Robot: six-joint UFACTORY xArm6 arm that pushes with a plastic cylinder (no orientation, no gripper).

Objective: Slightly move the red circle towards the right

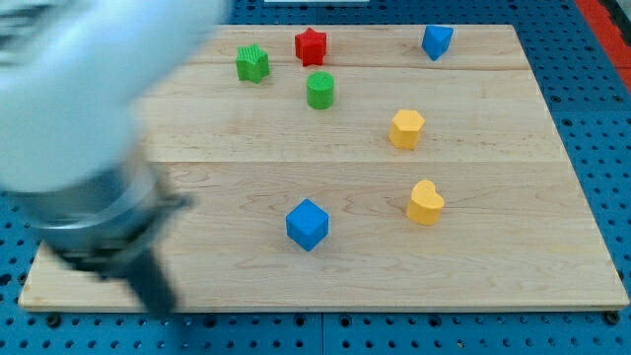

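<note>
No red circle shows in the camera view. The only red block is a red star near the view's top. My arm is a large blurred shape that hides the board's left part. The dark rod runs down from it, and my tip is blurred at the board's bottom left edge, far to the left of the blue cube. It touches no visible block.
A green star and a green cylinder lie near the red star. A blue block sits at the top right. A yellow hexagon-like block and a yellow heart lie right of centre on the wooden board.
</note>
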